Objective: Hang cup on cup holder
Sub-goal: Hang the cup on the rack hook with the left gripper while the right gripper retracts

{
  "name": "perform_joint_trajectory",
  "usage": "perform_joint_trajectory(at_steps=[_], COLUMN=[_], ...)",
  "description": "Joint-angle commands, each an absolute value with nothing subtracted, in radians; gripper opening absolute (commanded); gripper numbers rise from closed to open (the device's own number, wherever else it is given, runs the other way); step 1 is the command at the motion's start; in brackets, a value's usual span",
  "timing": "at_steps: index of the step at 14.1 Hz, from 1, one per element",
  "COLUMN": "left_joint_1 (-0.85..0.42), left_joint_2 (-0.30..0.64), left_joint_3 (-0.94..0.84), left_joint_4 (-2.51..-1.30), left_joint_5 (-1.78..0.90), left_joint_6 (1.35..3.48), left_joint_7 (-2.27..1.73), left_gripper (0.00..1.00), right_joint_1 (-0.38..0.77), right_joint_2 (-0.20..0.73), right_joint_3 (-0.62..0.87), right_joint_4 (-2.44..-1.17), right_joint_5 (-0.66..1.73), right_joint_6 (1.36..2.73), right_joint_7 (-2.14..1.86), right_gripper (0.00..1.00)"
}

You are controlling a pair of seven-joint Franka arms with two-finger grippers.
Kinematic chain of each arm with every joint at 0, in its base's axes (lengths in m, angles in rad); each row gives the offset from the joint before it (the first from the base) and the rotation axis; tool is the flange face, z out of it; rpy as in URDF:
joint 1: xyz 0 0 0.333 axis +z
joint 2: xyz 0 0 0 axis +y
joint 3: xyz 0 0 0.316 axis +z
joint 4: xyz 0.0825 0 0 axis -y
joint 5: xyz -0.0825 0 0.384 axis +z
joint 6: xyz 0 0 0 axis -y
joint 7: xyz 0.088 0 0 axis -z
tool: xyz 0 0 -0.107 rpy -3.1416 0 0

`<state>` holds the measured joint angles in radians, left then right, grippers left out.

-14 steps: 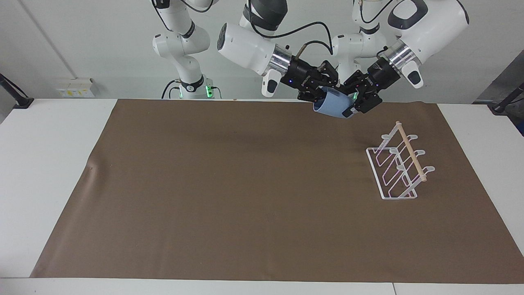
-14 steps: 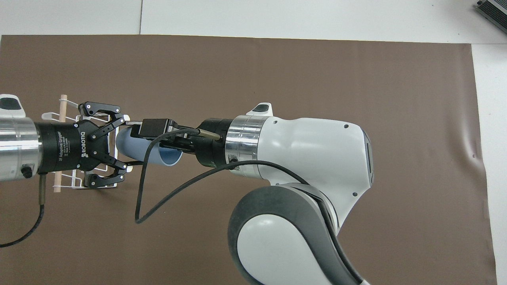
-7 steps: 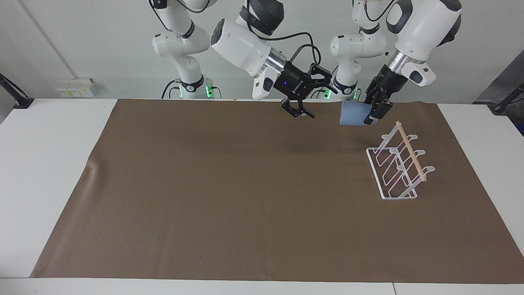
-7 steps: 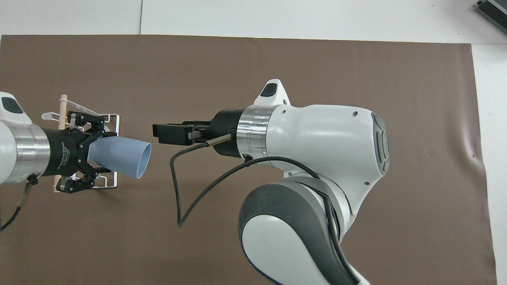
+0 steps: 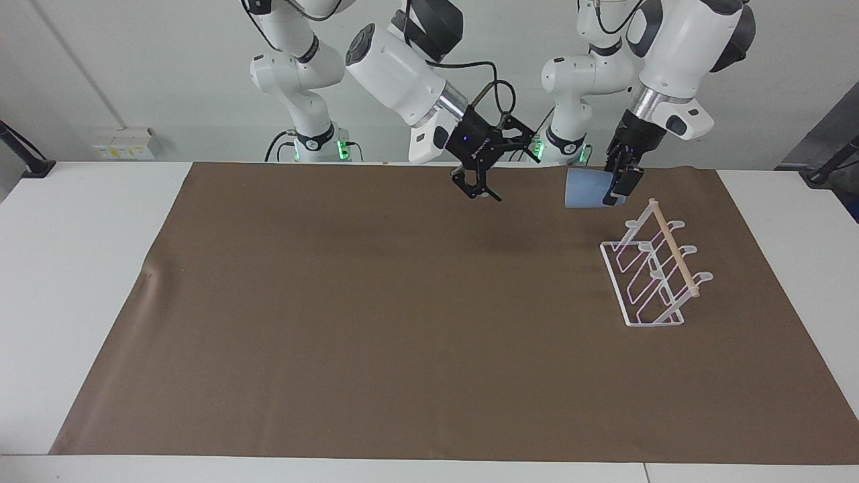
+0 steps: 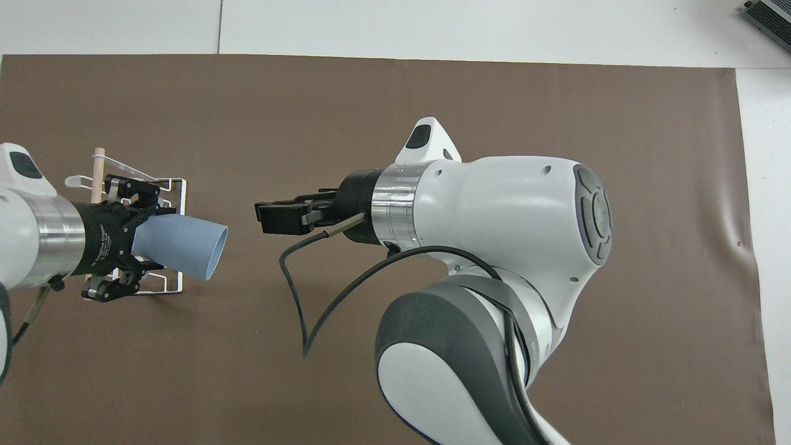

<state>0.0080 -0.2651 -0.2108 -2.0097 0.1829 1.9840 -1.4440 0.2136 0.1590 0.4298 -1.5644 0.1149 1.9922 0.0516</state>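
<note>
The light-blue cup (image 5: 585,188) is held in the air by my left gripper (image 5: 614,188), which is shut on its base end. The cup lies tilted on its side, its mouth toward the right arm's end of the table. It hangs beside the upper end of the white wire cup holder (image 5: 654,278), just short of the wooden dowel (image 5: 674,251). In the overhead view the cup (image 6: 182,247) and left gripper (image 6: 151,238) cover part of the cup holder (image 6: 176,287). My right gripper (image 5: 503,166) is open and empty over the mat; the overhead view shows it (image 6: 275,216) apart from the cup's mouth.
A brown mat (image 5: 376,322) covers most of the white table (image 5: 74,268). The cup holder stands on the mat toward the left arm's end. A grey device (image 6: 769,12) lies at the table's corner farthest from the robots.
The right gripper let go of the cup and drew back toward its own end. The left gripper closed on the cup's base and carried it toward the cup holder.
</note>
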Motion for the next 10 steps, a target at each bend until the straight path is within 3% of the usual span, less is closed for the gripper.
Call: perform_joint_trajectory(at_steps=[1,7,10], left_joint_1=[0.043,0.084,0.072], left_joint_2=[-0.279,-0.278,-0.212], left_joint_3=[-0.209,-0.209,-0.209], left_joint_4=[-2.048,-2.104,-2.102], left_joint_5=[0.285,0.484,0.567], left_joint_6=[2.092,2.255,2.264], left_joint_7=[-1.425,-1.424,-1.427], left_gripper=[0.0,0.0,0.0], right_joint_1=[0.206,0.057,-0.046], right_joint_2=[0.129,0.034,0.006], right_joint_3=[0.431,0.41,0.414], right_joint_4=[-1.508,-1.514,-1.552], right_joint_5=[-0.088,-0.167,-0.169], right_joint_6=[1.808,1.521,1.437], right_joint_7=[0.129,0.144,0.146], right_gripper=[1.0,1.0,1.0])
